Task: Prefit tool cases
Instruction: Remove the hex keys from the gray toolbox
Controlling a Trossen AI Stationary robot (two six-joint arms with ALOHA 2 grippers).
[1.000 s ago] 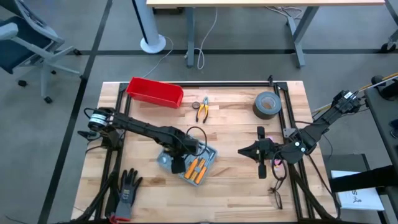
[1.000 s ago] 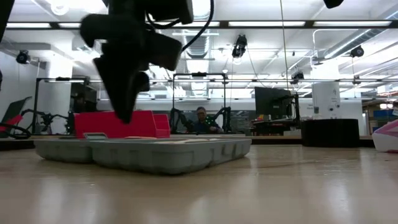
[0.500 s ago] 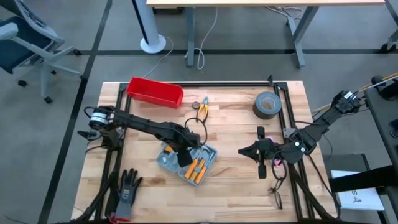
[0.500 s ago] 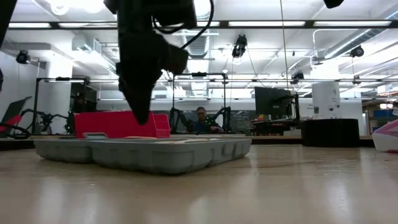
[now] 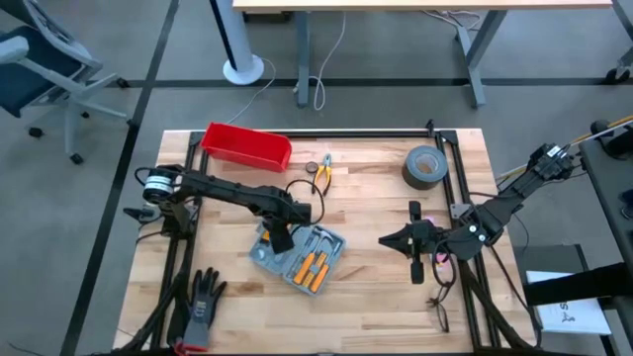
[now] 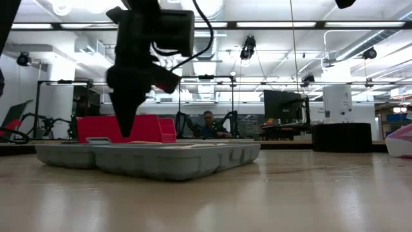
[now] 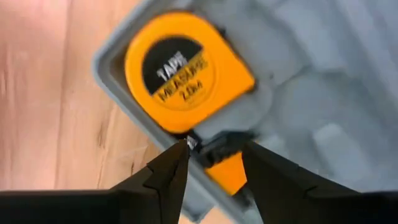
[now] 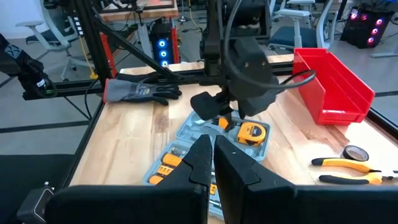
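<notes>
I am the robot with two arms. My tool case [image 5: 299,255] lies open and flat on the wooden table [image 5: 376,297], nearer the left edge than the right, with the front edge not far off. It is grey inside, with shaped slots. Orange-handled tools [image 5: 313,265] sit in some of them.

My left gripper [image 5: 278,240] hangs just over the end of the case nearest the left edge. My two fingers [image 7: 163,174] are a little apart, with a small orange thing between their tips, but I cannot tell if I am pinching it. Right next to them is a round yellow tape measure [image 7: 179,70] in its corner slot.

My right gripper [image 5: 388,240] waits near the right edge, pressed together and holding nothing.

I think the case is hard plastic, light and smooth, so it may slide if I push it sideways. The two halves will swing on the hinge. It looks best to hold it by a rim or press straight down.
</notes>
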